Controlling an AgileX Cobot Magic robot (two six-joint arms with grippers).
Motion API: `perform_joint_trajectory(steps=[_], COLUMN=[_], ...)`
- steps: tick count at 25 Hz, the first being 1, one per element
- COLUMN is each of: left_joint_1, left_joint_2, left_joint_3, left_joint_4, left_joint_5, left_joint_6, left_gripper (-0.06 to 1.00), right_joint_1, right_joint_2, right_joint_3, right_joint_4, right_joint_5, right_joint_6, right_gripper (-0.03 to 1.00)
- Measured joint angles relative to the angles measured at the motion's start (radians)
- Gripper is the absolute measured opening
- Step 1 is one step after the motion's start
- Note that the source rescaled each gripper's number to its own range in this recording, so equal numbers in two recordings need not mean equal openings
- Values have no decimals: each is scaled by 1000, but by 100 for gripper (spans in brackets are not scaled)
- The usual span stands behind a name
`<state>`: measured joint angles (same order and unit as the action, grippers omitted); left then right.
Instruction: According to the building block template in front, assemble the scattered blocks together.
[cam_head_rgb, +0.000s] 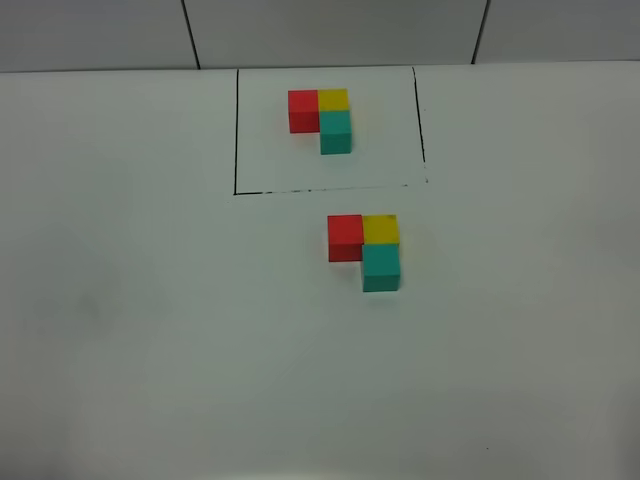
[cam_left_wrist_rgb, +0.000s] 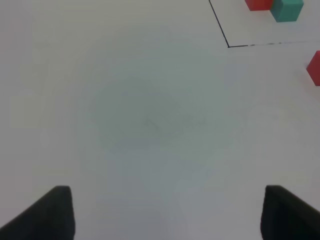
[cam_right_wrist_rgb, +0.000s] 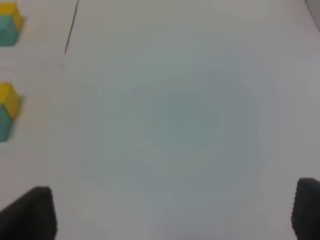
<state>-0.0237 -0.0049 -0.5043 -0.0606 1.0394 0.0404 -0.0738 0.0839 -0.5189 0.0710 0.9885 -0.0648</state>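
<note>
While both fingers sets gape wide | scattered blocks (cam_head_rgb: 364, 250) joined, well apart from left fingers (cam_left_wrist_rgb: 60, 210), right fingers (cam_right_wrist_rgb: 35, 212)

Nothing to read here, honestly. No text, labels, brands or numbers on the cubes or the tabletop (cam_head_rgb: 150, 350); the only marking is a plain black drawn rectangle (cam_head_rgb: 236, 150).
</note>
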Motion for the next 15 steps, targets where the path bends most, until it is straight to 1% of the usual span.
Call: perform_joint_trajectory(steps=[4,8,13,15], left_joint_1=[0,0,0,0], left_joint_2=[0,0,0,0], left_joint_3=[0,0,0,0], left_joint_4=[0,0,0,0], left_joint_5=[0,0,0,0], left_joint_6=[0,0,0,0], left_gripper=[96,96,96,96], right_joint_1=[0,0,0,0], right_joint_2=[-32,-32,-32,-32], right_joint_3=[12,20,21,21], right_joint_4=[6,22,23,23], right_joint_5=[73,78,75,75], right_joint_6=[3,3,3,3], right_gripper=[89,83,71,68])
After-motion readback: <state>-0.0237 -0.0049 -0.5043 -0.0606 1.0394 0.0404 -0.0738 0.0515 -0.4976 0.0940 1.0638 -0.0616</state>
